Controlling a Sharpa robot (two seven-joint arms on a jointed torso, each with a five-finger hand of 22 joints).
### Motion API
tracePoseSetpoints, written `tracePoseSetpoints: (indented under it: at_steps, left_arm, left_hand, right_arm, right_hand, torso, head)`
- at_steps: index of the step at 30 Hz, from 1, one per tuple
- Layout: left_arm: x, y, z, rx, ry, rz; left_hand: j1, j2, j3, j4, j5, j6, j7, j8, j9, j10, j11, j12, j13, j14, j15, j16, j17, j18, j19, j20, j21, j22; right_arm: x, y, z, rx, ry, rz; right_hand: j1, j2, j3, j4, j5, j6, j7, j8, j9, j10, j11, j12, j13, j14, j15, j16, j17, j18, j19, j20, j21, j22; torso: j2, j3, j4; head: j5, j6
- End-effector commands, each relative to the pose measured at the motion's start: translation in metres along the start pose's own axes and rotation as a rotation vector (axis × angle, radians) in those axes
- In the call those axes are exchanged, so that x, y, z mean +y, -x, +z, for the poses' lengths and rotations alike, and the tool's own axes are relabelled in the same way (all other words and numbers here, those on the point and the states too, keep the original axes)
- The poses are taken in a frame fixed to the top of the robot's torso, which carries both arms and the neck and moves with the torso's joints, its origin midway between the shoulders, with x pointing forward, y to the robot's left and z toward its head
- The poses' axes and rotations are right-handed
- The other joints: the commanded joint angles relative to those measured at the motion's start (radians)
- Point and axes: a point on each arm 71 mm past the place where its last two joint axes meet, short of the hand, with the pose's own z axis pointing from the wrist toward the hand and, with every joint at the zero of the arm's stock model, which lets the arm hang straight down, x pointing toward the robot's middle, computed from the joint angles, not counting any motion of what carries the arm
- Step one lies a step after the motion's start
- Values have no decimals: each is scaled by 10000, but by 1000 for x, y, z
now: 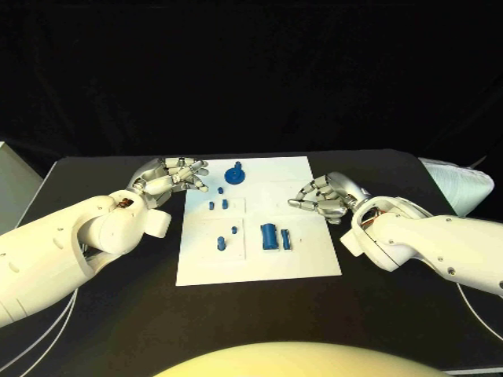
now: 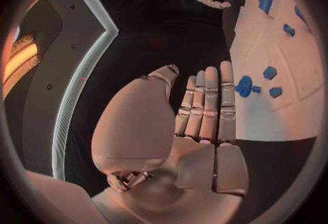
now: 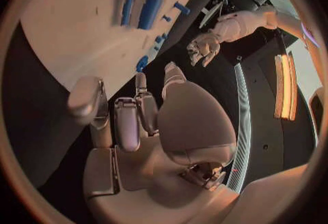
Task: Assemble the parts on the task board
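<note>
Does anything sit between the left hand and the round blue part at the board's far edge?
Nothing visible does. The left hand hovers at the task board edge, empty, beside the round blue part.

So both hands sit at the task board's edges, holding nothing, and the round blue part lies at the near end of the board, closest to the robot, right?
Not quite. The left hand and right hand do flank the task board holding nothing, but the round blue part lies at the board's far end, away from the robot, near the left hand. The head view shows this.

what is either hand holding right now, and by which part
Nothing is held. The left hand and right hand hover at the task board edges; the parts lie untouched.
</note>
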Motion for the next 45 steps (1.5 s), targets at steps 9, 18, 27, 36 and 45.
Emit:
tracePoseSetpoints:
  at_steps: [9,18,27,36,45]
  left_arm:
    - [7,14,16,-1794,-1254,-187]
    - [15,15,21,-1748,-834,-137]
    - [6,-7,21,-2226,-1072,82]
    - [-4,-44,12,-3183,-1259,690]
    - [-7,-60,4,-3643,-1241,1086]
  left_hand:
    - [452,100,-388,-48,-25,-1048,-303,-506,-691,-144,601,-2510,-345,-440,726,-4996,-1092,19,-344,703,-2840,-2022]
    - [-4306,1754,-3032,-2882,-2535,-8826,-1839,-2461,-3636,-9562,-1342,-4485,-986,-8581,-848,-9298,-3298,-1775,-9085,-1882,-5036,-4936]
    - [-14423,1754,-3032,-2882,-2535,-8826,-1839,-2461,-3636,-9562,-1342,-4485,-986,-8581,-848,-9298,-3298,-1775,-9085,-1882,-5036,-4936]
    - [-14423,1754,-3032,-2882,-2535,-8826,-1839,-2461,-3636,-9562,-1342,-4485,-986,-8581,-848,-9298,-3298,-1775,-9085,-1882,-5036,-4936]
    - [-14423,1754,-3032,-2882,-2535,-8826,-1839,-2461,-3636,-9562,-1342,-4485,-986,-8581,-848,-9298,-3298,-1775,-9085,-1882,-5036,-4936]
  right_arm:
    - [-19,37,44,-1436,821,3755]
    - [-24,41,56,-1866,396,3179]
    - [-1,24,43,-2304,705,4805]
    - [31,5,21,-2873,768,6876]
    - [36,2,16,-2963,736,7218]
  right_hand:
    - [2614,581,267,-40,-1462,-719,656,-639,-862,-3428,793,-9241,-7967,-3958,1017,-9054,-6329,756,-3409,1033,-7929,-5574]
    - [-2113,717,1059,-2927,-2579,-9413,-1123,-3237,-4690,-6684,-316,-12213,-13110,-7378,424,-14061,-13073,-1093,-7270,-648,-8559,-13079]
    - [-5567,717,1059,-2927,-2579,-9413,-1123,-3237,-4690,-13853,-316,-12213,-13110,-14666,424,-14061,-13073,-1093,-14286,-648,-8559,-13079]
    - [-12788,717,1059,-2927,-2579,-9413,-1123,-3237,-4690,-13853,-316,-12213,-13110,-14666,424,-14061,-13073,-1093,-14286,-648,-8559,-13079]
    - [-12788,717,1059,-2927,-2579,-9413,-1123,-3237,-4690,-13853,-316,-12213,-13110,-14666,424,-14061,-13073,-1093,-14286,-648,-8559,-13079]
  torso:
    - [-423,-14,-95]
    - [-433,8,-94]
    - [-618,123,-88]
    - [-800,236,-82]
    - [-809,242,-81]
  head:
    - [220,606]
    - [267,707]
    - [243,1402]
    - [220,2090]
    - [219,2122]
